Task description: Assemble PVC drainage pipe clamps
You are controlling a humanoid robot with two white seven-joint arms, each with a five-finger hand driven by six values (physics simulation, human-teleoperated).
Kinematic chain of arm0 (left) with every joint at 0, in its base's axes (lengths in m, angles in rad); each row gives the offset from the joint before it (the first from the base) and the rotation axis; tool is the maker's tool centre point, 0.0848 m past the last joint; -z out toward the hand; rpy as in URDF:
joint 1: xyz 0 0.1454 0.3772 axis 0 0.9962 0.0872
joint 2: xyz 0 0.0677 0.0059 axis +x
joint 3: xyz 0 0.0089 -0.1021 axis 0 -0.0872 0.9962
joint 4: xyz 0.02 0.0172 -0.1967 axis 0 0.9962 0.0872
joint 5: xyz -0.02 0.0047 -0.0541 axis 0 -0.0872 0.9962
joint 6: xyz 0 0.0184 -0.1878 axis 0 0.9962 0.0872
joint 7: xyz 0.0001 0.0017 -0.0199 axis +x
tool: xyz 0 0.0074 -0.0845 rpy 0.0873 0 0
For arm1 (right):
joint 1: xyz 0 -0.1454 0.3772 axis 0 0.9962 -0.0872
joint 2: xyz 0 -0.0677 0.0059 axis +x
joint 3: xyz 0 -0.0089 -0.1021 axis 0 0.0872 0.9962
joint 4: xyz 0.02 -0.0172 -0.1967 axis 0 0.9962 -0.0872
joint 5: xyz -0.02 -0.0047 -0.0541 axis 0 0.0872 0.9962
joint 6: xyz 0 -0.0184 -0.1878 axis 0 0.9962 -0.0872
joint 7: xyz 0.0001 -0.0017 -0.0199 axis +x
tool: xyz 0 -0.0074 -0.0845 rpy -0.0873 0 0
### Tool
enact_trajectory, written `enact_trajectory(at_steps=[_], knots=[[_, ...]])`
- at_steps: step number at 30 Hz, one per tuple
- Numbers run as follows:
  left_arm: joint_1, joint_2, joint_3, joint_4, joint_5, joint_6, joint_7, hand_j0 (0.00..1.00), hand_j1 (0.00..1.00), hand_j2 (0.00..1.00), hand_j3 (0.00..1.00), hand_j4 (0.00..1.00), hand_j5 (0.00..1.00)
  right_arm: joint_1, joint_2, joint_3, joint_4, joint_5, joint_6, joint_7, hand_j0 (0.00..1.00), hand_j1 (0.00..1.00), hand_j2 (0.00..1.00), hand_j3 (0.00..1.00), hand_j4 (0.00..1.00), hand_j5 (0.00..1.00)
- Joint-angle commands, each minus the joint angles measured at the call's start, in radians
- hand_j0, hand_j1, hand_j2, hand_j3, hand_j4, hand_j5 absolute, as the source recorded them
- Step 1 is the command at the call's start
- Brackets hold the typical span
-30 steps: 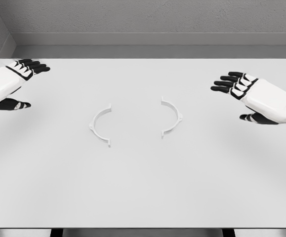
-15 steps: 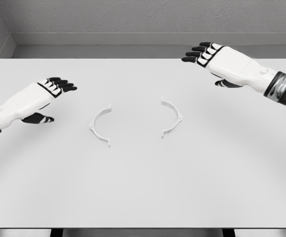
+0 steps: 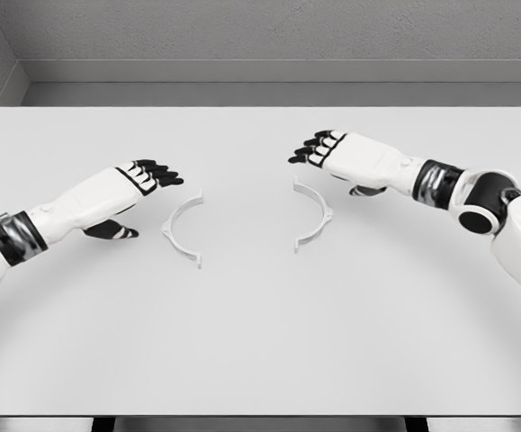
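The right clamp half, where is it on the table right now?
In the head view, the right clamp half lies on the white table just right of centre, facing the left clamp half, with the right hand just above it.

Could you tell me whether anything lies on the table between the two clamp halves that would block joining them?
No, only bare table lies between the left half and right half.

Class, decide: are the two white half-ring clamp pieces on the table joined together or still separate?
Separate. The left white half-ring clamp piece and the right white half-ring clamp piece lie apart, open sides facing, bare table between.
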Motion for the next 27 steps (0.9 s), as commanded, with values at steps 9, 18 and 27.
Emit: enact_trajectory(at_steps=[9,18,27], knots=[[-0.008,-0.044,-0.017,0.008,-0.001,0.001,-0.013,1.00,1.00,1.00,1.00,1.00,1.00,0.002,0.003,0.041,0.006,-0.004,-0.003,0.001,1.00,1.00,1.00,1.00,1.00,1.00],[-0.018,-0.060,-0.017,0.039,-0.003,0.001,-0.013,1.00,1.00,1.00,1.00,1.00,1.00,0.006,0.005,0.061,0.001,-0.004,-0.003,0.001,1.00,1.00,1.00,1.00,1.00,1.00],[-0.025,-0.090,-0.017,0.043,-0.004,0.001,-0.013,1.00,1.00,1.00,1.00,1.00,1.00,0.002,0.019,0.073,0.007,-0.004,-0.001,0.002,1.00,1.00,1.00,1.00,1.00,1.00]])
